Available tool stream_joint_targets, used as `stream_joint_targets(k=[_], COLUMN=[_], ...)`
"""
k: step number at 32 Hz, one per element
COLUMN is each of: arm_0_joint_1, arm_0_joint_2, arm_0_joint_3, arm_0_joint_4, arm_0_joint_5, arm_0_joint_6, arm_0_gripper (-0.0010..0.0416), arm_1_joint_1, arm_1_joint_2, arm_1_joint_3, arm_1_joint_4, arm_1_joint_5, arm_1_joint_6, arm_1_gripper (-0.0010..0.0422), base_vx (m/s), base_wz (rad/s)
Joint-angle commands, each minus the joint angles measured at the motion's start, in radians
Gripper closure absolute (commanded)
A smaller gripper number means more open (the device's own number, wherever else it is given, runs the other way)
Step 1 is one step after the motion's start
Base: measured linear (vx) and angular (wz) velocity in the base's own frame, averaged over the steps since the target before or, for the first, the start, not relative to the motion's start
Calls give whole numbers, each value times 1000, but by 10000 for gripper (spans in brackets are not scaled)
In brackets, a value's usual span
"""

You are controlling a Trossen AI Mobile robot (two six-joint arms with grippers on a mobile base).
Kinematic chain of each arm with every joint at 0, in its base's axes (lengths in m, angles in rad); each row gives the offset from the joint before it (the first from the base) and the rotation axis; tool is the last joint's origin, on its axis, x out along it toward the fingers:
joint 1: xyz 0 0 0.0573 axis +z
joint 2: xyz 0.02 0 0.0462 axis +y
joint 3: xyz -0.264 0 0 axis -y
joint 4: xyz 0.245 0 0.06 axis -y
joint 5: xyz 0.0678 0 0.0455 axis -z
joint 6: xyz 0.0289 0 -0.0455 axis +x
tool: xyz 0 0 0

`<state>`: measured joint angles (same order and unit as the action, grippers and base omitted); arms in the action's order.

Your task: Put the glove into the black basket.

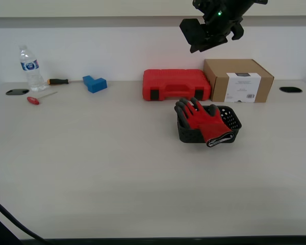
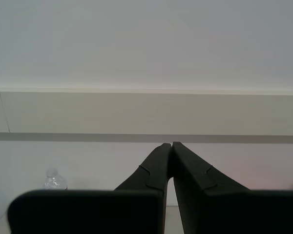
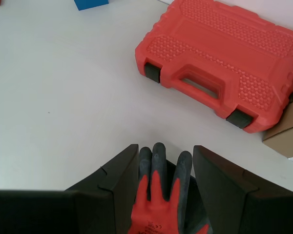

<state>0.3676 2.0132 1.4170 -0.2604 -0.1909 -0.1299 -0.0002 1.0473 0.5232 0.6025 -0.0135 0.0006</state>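
The long pale counter (image 1: 117, 168) carries, toward its back edge, a red tool case (image 1: 176, 84) with a brown cardboard box (image 1: 238, 80) just beside it, and in front of those two the black basket (image 1: 232, 122), well in from the front edge. The glove (image 1: 206, 122) lies draped in that basket, its grey fingertips toward the case and its cuff hanging over the near rim. My first gripper (image 3: 165, 161) hangs above it with its jaws partly open and nothing between them, while my second gripper (image 2: 172, 146) points at the wall with jaws pressed together, empty.
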Motion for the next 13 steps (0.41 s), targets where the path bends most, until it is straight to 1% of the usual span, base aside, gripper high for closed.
stream_joint_targets(k=[1,13], arm_0_joint_1=[0,0], arm_0_joint_2=[0,0], arm_0_joint_3=[1,1], arm_0_joint_4=[2,2], arm_0_joint_5=[-1,-1], arm_0_joint_6=[-1,-1], arm_0_gripper=[252,252], arm_1_joint_1=[0,0], arm_1_joint_2=[0,0], arm_1_joint_3=[0,0], arm_1_joint_4=[5,5], arm_1_joint_5=[0,0], arm_1_joint_6=[0,0], arm_1_gripper=[412,412], base_vx=[0,0], base_wz=[0,0])
